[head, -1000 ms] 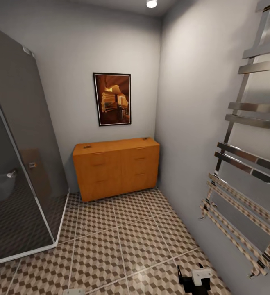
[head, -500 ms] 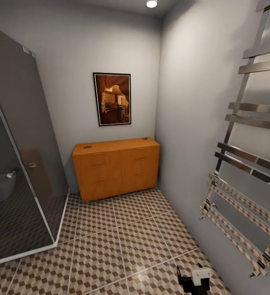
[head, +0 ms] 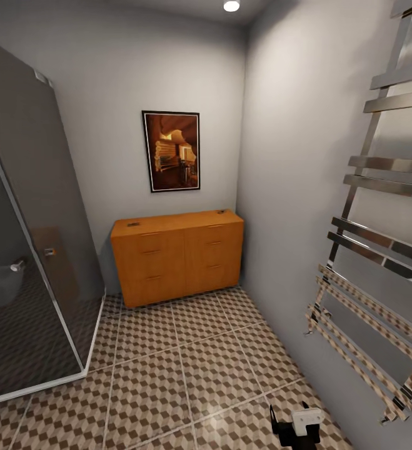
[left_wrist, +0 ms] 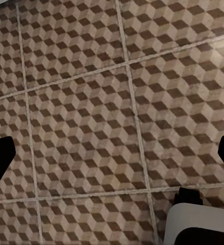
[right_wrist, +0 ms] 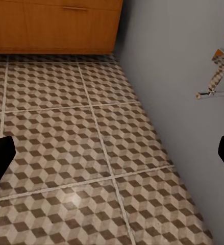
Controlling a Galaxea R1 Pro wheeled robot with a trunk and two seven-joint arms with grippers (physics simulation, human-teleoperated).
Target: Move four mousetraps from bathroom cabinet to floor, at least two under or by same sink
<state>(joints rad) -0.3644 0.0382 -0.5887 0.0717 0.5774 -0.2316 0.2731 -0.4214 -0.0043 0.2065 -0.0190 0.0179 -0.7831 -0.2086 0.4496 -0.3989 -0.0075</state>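
Orange-brown wooden cabinet (head: 177, 255) with slot handles against the far wall, below a dark framed picture (head: 171, 150). Two tiny dark mousetraps (head: 133, 224) on its flat top, toward opposite ends. Cube-patterned tiled bathroom floor (head: 187, 369) before the cabinet. Left gripper (left_wrist: 112, 163) and right gripper (right_wrist: 112, 158) fingers spread wide apart, holding nothing, above that floor.

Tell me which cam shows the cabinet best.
Head view: the whole cabinet with its top and drawer fronts, against the back wall. Right wrist view catches just its lower front. Left wrist view faces the bathroom floor.
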